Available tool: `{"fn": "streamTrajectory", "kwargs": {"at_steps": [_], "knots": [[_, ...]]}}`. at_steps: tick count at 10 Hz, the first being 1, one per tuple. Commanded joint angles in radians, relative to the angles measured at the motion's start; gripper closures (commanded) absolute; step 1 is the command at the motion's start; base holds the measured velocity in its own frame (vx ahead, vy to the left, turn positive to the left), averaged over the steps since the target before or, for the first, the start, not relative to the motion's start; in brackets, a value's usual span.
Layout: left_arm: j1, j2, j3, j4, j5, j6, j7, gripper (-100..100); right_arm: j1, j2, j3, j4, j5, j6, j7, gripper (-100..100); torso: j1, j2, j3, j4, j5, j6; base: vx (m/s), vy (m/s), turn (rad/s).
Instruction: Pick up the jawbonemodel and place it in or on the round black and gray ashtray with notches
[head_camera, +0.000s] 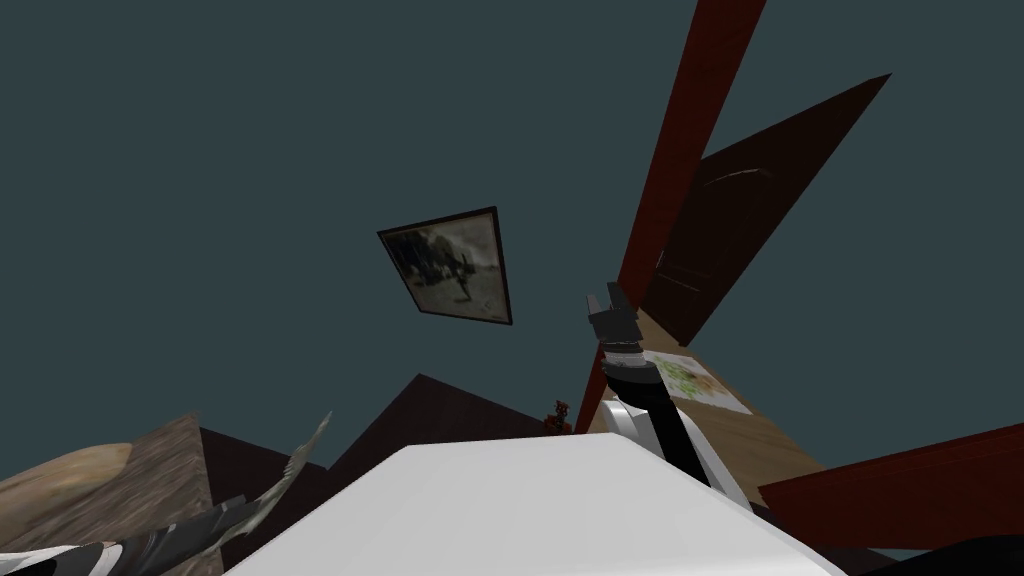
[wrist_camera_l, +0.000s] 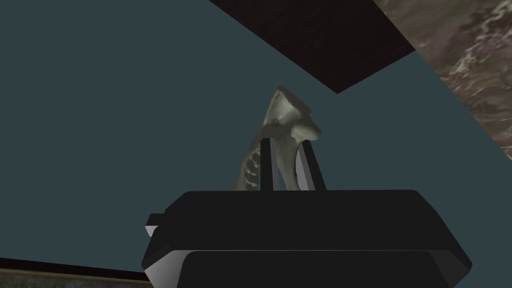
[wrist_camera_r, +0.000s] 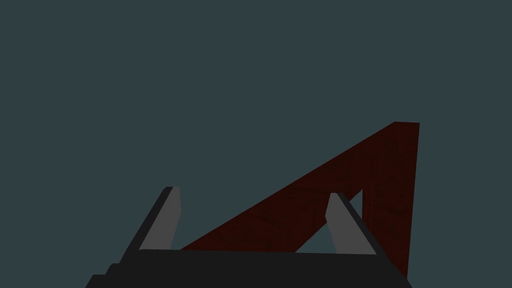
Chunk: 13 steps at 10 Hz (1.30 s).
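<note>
Dark teal wall (head_camera: 200, 150), flat and untextured, forms the background. On it hangs a black-framed picture (head_camera: 450, 265) with a murky sepia print. At 2 o'clock of the picture runs a dark red, wood-grained door frame (head_camera: 690, 130), with a dark brown door (head_camera: 740, 220) against it. Observed on the left gripper (wrist_camera_l: 286, 144): its thin, blade-like fingers (wrist_camera_l: 303, 167) are drawn close and pinch the jawbone model (wrist_camera_l: 287, 117) across its narrow shank. The jawbone model is pale bone-grey, matt and curved, with a flared, knobby end beyond the fingertips and a row of tooth shapes on the edge nearest the gripper's dark box. It is held in the air against the wall. In the head view it shows at 7 o'clock of the picture as a slim curved sliver (head_camera: 300, 465). Beyond it, the left wrist view shows a dark brown grained panel (wrist_camera_l: 320, 40) and a mottled brown-grey, stone-like surface (wrist_camera_l: 465, 55). The right gripper (head_camera: 603, 296) is raised at 4 o'clock of the picture, its light grey fingers (wrist_camera_r: 167, 220) spread apart. At 5 o'clock of it lies a white sheet (head_camera: 685, 380) with a green print, on a pale wood-grained surface (head_camera: 770, 440).
</note>
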Motion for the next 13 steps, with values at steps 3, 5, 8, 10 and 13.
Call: {"fn": "streamTrajectory", "kwargs": {"at_steps": [3, 5, 8, 10, 13], "knots": [[-0.033, 0.016, -0.031, 0.094, -0.013, -0.064, 0.051, 100, 0.000, 0.000, 0.000, 0.000, 0.000, 0.000, 0.000, 0, -0.001, 0.000, 0.000, 0.000, 0.000, 0.000, 0.009, 0.043, -0.026], [-0.060, 0.028, -0.056, 0.145, -0.023, -0.113, 0.094, 100, 0.000, 0.000, 0.000, 0.000, 0.000, 0.000, 0.000, 0, -0.002, 0.000, 0.000, 0.000, 0.000, -0.002, 0.005, 0.040, -0.004], [-0.085, 0.037, -0.081, 0.218, -0.033, -0.159, 0.135, 100, 0.000, 0.000, 0.000, 0.000, 0.000, 0.000, 0.000, 0, -0.001, 0.000, 0.000, 0.000, 0.000, -0.002, 0.007, 0.047, -0.010], [-0.109, 0.043, -0.105, 0.279, -0.042, -0.206, 0.173, 100, 0.000, 0.000, 0.000, 0.000, 0.000, 0.000, 0.000, 0, 0.000, 0.001, 0.001, 0.000, 0.001, -0.003, -0.001, 0.068, 0.006], [-0.132, 0.047, -0.129, 0.349, -0.050, -0.250, 0.215, 100, 0.000, 0.000, 0.000, 0.000, 0.000, 0.000, 0.000, 0, 0.000, 0.001, 0.001, 0.001, 0.001, -0.003, 0.006, 0.049, 0.008]]}}
